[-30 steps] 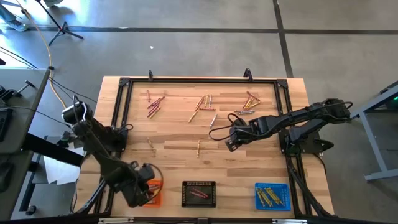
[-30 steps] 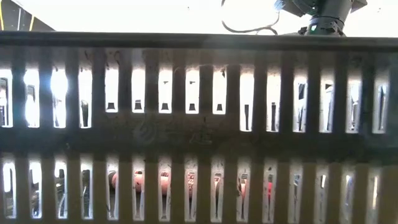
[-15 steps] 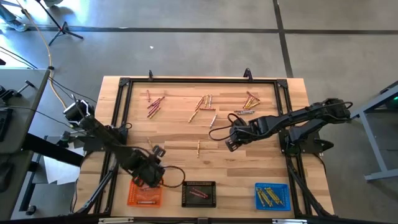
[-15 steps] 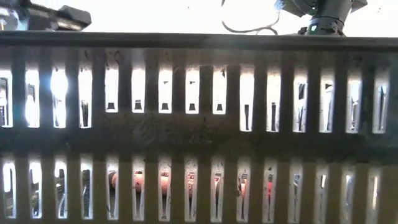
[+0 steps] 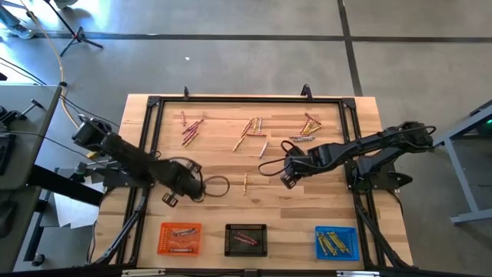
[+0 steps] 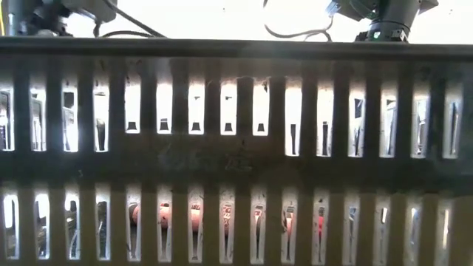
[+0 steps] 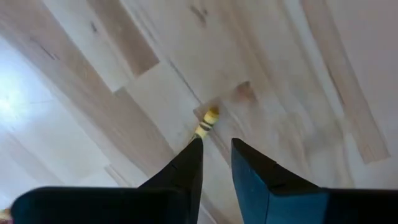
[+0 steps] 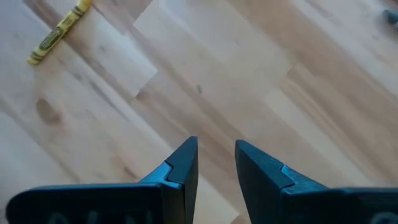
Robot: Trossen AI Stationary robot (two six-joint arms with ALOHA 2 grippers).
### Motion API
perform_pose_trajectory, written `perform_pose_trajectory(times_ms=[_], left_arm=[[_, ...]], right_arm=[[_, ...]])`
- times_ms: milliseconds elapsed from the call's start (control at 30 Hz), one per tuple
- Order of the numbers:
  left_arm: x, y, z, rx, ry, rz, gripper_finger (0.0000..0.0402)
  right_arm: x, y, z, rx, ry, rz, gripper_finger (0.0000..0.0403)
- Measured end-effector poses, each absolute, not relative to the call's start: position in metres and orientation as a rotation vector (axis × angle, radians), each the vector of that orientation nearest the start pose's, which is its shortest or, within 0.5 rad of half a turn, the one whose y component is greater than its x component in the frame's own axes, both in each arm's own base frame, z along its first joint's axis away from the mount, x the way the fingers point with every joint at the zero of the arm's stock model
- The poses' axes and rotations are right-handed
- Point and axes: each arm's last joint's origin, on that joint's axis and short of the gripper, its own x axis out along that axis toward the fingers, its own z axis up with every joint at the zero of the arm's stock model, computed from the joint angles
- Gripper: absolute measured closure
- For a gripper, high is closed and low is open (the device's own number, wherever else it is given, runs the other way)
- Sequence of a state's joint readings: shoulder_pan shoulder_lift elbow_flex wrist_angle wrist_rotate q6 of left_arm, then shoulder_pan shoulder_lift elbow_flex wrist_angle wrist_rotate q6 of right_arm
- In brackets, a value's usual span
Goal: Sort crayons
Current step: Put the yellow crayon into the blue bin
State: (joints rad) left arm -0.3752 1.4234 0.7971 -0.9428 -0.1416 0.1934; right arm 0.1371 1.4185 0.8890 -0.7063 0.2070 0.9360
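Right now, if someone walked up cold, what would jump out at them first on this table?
Three square trays along the near edge: the orange tray, black tray and blue tray, each holding crayons. Loose crayons lie scattered at the far side. The left gripper is near the table's left, a yellow crayon ahead of its fingers; the right gripper hangs over bare wood mid-table.

The left end effector (image 7: 216, 155) hangs over the wooden table (image 7: 298, 74), fingers slightly parted, beside a yellow crayon (image 7: 206, 122).
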Motion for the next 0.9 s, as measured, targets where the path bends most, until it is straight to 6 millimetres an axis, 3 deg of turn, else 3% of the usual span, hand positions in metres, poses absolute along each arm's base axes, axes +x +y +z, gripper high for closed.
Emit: perform_pose_trajectory(times_ms=[367, 633, 900], left_arm=[[0.202, -0.038, 0.171, 0.403, 1.488, -0.320, 0.0337], [0.196, -0.033, 0.160, 0.419, 1.497, -0.459, 0.0337], [0.194, -0.028, 0.143, 0.429, 1.442, -0.423, 0.0337]], right_arm=[[0.252, 0.016, 0.202, 0.599, 1.062, -0.668, 0.0311], [0.252, 0.011, 0.202, 0.598, 1.061, -0.677, 0.0311], [0.252, 0.011, 0.202, 0.598, 1.061, -0.676, 0.0311]])
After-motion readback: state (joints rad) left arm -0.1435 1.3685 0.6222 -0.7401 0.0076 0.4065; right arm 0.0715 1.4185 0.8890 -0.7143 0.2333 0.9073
